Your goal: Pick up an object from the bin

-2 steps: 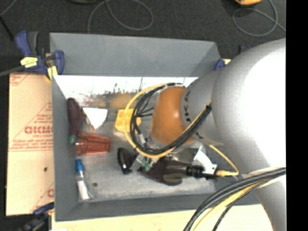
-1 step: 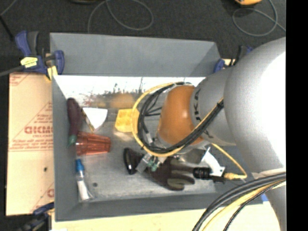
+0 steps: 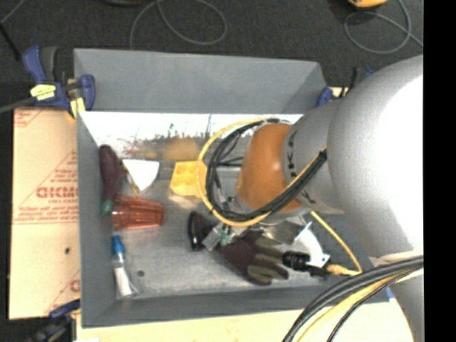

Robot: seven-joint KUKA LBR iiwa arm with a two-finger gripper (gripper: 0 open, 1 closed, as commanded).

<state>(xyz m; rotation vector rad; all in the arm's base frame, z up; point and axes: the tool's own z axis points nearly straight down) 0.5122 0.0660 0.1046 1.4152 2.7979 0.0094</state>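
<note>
My gripper (image 3: 216, 238) shows as a small grey and green part under the arm's orange cover, low in the middle of the bin. It is at the left end of a dark glove (image 3: 254, 259) that lies crumpled on the bin floor. A black rounded thing (image 3: 196, 230) sits right beside it on the left; whether it touches the gripper I cannot tell. A yellow sponge-like block (image 3: 185, 179) lies just behind, toward the back wall.
Along the left side lie a dark maroon cylinder (image 3: 110, 171), a white wedge-shaped piece (image 3: 143, 173), a translucent red cup on its side (image 3: 137, 214) and a clear tube with a blue cap (image 3: 120, 265). The arm and its cables cover the bin's right half.
</note>
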